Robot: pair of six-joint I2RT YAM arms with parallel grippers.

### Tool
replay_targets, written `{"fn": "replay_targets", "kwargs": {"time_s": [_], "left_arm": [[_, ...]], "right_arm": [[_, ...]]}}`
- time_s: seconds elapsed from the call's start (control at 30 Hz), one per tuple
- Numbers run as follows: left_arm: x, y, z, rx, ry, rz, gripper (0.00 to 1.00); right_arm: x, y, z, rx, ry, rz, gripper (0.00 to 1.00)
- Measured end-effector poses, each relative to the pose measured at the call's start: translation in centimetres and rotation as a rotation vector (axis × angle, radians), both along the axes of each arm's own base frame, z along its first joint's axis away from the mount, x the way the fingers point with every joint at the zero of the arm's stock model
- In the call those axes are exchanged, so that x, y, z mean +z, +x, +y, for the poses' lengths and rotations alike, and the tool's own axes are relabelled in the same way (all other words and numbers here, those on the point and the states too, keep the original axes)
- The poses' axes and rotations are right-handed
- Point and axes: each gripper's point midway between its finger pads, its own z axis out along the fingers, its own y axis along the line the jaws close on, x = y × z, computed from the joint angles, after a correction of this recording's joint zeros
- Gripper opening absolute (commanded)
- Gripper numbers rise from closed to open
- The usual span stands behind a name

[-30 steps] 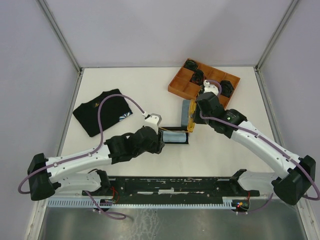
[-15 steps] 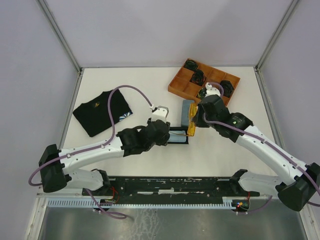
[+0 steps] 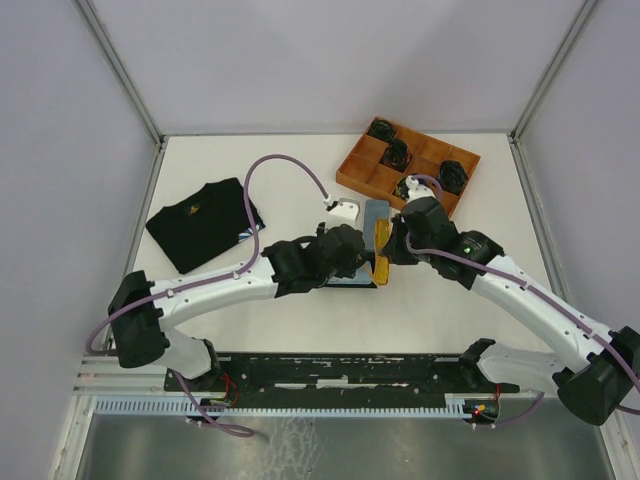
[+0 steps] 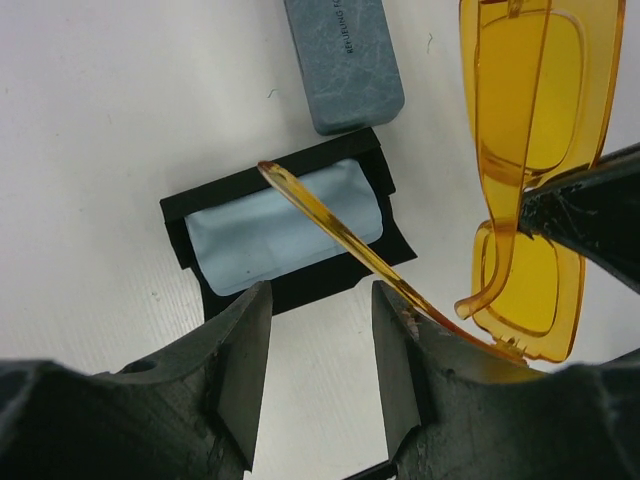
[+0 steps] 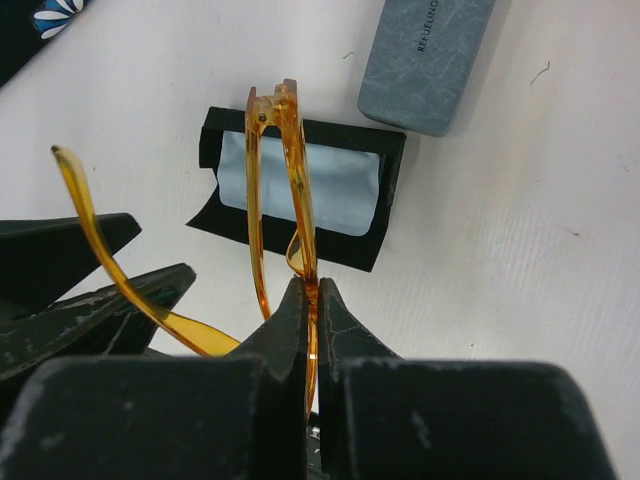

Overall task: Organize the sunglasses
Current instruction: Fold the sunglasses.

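The translucent orange-yellow sunglasses [image 5: 297,180] hang above the table, and my right gripper [image 5: 312,290] is shut on the front frame at the bridge. One temple [image 4: 340,235] is swung out and runs across the tip of my left gripper's right finger [image 4: 400,330]. My left gripper [image 4: 320,300] is open, with only table showing between its fingers. In the top view the sunglasses [image 3: 381,256] sit between my left gripper [image 3: 362,262] and my right gripper [image 3: 390,246]. Below them lies an open black case [image 4: 180,215] holding a light blue cloth [image 4: 280,225].
A closed grey-blue case [image 3: 375,215] lies just beyond the black case. An orange-brown compartment tray [image 3: 352,168] with dark items stands at the back right. A folded black shirt [image 3: 200,222] lies at the left.
My left arm has swung right and forward, bringing its open gripper up to the sunglasses' temple. My right gripper has shifted slightly nearer with the sunglasses.
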Motion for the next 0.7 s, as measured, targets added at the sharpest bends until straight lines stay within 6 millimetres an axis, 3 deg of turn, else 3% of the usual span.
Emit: {"fn": "replay_targets", "kwargs": {"time_s": [0.33,0.7], "left_arm": [[-2.3,0.4,-2.5,-0.032,0.034,0.053,0.51],[-2.3,1.1,-4.5,-0.068,0.048,0.052,0.53]], "right_arm": [[-0.3,-0.3,0.6,0.023,0.023,0.013,0.0],[-0.8,-0.7,0.6,0.036,0.018,0.033,0.0]]}}
